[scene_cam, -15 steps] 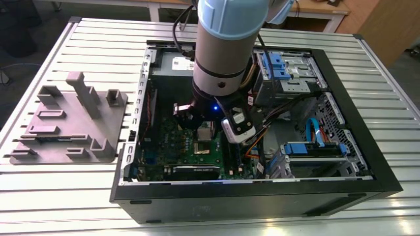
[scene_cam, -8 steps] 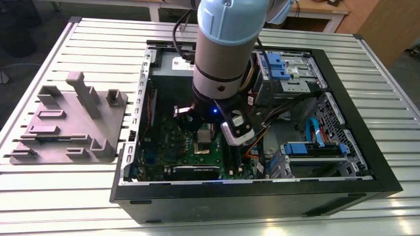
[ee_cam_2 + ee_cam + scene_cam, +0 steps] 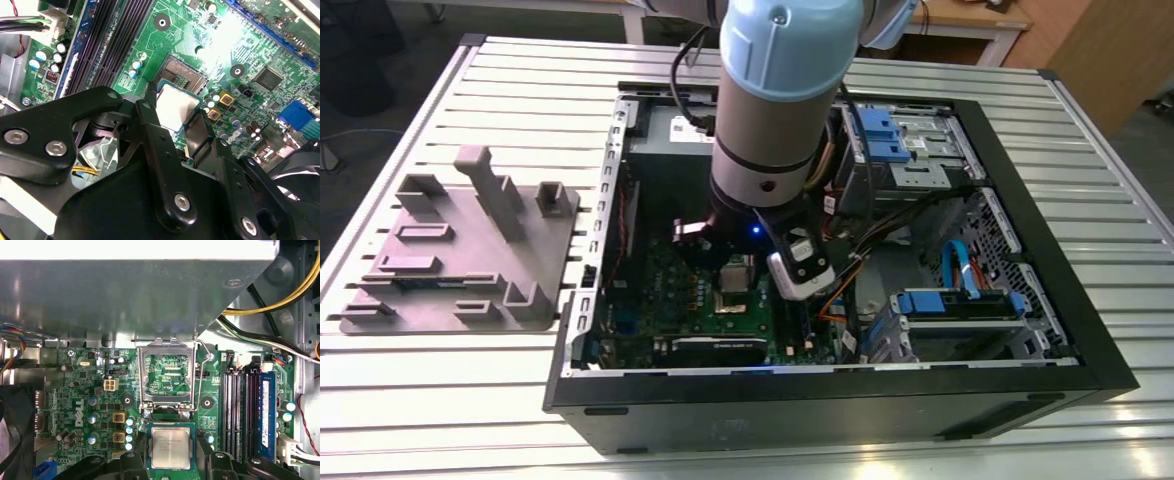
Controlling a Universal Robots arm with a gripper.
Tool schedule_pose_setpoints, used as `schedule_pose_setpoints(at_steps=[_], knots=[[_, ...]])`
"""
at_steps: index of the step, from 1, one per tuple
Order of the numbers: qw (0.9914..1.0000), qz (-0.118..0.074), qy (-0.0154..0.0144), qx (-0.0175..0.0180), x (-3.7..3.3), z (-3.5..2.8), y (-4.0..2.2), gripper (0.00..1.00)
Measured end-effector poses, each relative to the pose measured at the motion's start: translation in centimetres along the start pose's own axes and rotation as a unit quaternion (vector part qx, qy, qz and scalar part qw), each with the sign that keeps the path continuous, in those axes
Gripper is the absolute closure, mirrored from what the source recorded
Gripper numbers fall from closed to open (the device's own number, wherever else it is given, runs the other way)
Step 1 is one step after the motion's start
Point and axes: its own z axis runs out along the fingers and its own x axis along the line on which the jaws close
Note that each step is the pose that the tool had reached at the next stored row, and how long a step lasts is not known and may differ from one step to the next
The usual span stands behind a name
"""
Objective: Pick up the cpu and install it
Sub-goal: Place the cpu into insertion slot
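Note:
The cpu point(image 3: 171, 447), a small square chip with a pale silver top, sits between my gripper's point(image 3: 171, 454) two black fingers point(image 3: 206, 450). My gripper point(image 3: 175, 117) is shut on the cpu point(image 3: 176, 106), which hangs just over the green motherboard point(image 3: 90, 390). Part of the dark socket point(image 3: 182, 75) shows beyond the chip's edge. The socket's metal load plate point(image 3: 166, 352) stands flipped open with its lever point(image 3: 200, 375) raised beside it. In the exterior view the arm reaches down into the open computer case, and the cpu point(image 3: 738, 277) shows as a pale square under the wrist.
A grey metal box point(image 3: 125, 295) overhangs the board close to the socket. Black memory slots point(image 3: 240, 410) and yellow and black cables point(image 3: 270, 300) lie to one side. Blue drive brackets point(image 3: 961, 300) fill the case at the exterior view's right. A grey tray with posts point(image 3: 454, 260) lies outside the case on the slatted table point(image 3: 520, 90).

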Motion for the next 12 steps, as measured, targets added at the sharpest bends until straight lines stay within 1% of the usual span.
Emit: schedule_pose_setpoints(at_steps=[6, 12], knots=[[1.0, 0.0, 0.0, 0.0, 0.11, 0.05, 0.0, 0.53], [1.0, 0.0, 0.0, 0.0, 0.3, 0.4, -0.04, 0.53]])
